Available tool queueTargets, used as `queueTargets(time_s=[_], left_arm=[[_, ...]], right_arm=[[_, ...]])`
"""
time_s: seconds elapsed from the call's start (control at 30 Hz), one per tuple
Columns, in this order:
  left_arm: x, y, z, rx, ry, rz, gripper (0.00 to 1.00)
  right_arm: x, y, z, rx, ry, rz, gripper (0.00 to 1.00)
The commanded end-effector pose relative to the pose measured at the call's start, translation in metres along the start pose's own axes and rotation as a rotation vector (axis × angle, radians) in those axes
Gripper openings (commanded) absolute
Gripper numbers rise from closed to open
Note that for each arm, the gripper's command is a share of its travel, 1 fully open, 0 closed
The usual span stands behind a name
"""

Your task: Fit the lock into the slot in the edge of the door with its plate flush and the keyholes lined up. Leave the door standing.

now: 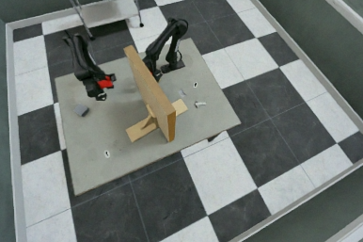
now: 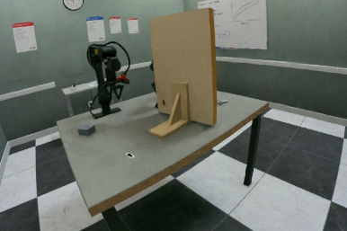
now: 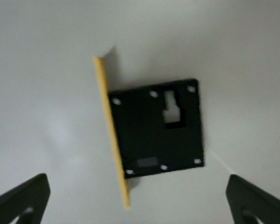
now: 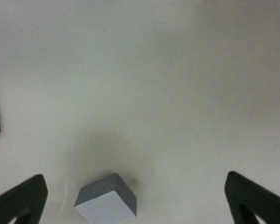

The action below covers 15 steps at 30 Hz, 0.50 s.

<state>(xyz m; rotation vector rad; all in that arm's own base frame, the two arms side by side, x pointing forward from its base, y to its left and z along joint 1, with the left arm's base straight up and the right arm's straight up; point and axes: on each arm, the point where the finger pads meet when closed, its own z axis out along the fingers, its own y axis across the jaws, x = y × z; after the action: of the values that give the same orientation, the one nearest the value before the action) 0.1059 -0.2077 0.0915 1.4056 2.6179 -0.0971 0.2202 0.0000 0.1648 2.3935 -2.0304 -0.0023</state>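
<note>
The door [image 1: 152,93] [image 2: 182,56] stands upright on wooden feet. A small keyhole [image 2: 164,102] shows low in its face; the edge slot is not in view. The lock [image 3: 151,137], a black case with a brass-coloured plate [image 3: 111,127], lies flat on the table, its keyhole opening facing up; I cannot make it out in the top and exterior views. My left gripper [image 3: 138,182] is open and empty above the lock, its fingers either side and below it in the left wrist view. My right gripper [image 4: 136,181] [image 2: 119,93] is open and empty above the table, away from the door.
A grey block [image 1: 82,109] [image 2: 86,129] [image 4: 107,205] sits on the table [image 1: 89,171] [image 2: 108,186]. Keyhole covers [image 1: 196,84] [image 1: 106,153] lie on both sides of the door. A small metal plate [image 1: 181,92] and silver handle [image 1: 200,104] [image 2: 222,102] lie near one foot [image 1: 180,105].
</note>
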Motion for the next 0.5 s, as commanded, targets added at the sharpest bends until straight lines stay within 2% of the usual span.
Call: queueTargets(time_s=[0.0,0.37,0.47], left_arm=[[-0.005,-0.012,-0.001,-0.014,-0.099,-0.148,1.0],[-0.012,-0.014,-0.006,-0.008,-0.12,-0.15,1.0],[0.002,-0.012,0.03,-0.026,-0.065,-0.149,1.0]], right_arm=[[-0.001,-0.001,-0.007,0.011,0.0,-0.005,1.0],[-0.001,-0.001,-0.007,0.011,0.0,-0.005,1.0],[-0.001,-0.001,-0.007,0.011,0.0,-0.005,1.0]])
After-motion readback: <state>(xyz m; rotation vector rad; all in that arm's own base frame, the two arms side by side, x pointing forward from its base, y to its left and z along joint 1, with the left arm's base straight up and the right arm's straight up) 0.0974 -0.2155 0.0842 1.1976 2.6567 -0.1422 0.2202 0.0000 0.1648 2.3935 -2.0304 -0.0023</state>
